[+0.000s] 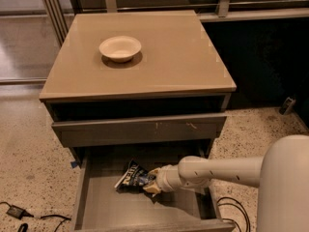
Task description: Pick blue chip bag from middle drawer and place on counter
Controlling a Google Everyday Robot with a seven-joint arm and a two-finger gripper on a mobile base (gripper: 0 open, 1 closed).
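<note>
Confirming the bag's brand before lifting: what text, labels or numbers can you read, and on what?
White lettering on the blue chip bag: too blurred to read.
No text on the bowl, the counter or the middle drawer.
No markings on the end effector, which is at the bag's right edge.

Dim warm overhead light; soft sheen on counter [169, 57]; gripper [150, 181] in shadowed middle drawer [120, 208]
</note>
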